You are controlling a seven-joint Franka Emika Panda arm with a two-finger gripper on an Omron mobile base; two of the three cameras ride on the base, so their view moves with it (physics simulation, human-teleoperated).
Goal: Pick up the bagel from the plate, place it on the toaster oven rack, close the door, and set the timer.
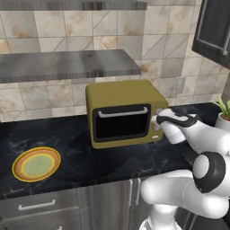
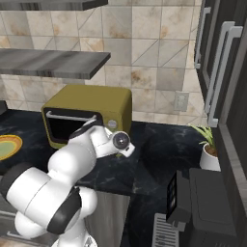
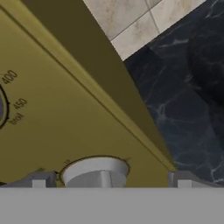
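The olive-yellow toaster oven (image 1: 121,92) stands on the black counter, and its dark glass door (image 1: 123,122) is closed. The rack and the bagel are hidden. At the left, the yellow-rimmed plate (image 1: 36,164) with its pale green centre lies bare; its edge also shows in the right base view (image 2: 7,146). My gripper (image 1: 157,122) is at the control panel on the right of the oven's front. In the hand view the gripper (image 3: 111,179) is open, its fingertips (image 3: 38,179) standing wide on either side of a round grey timer knob (image 3: 94,168), apart from it.
A potted plant (image 1: 223,114) stands at the counter's right end. A grey shelf (image 1: 67,63) hangs above the oven. A dark appliance (image 2: 202,202) sits low on the right, below tall dark cabinets (image 2: 222,72). Drawers run under the counter edge.
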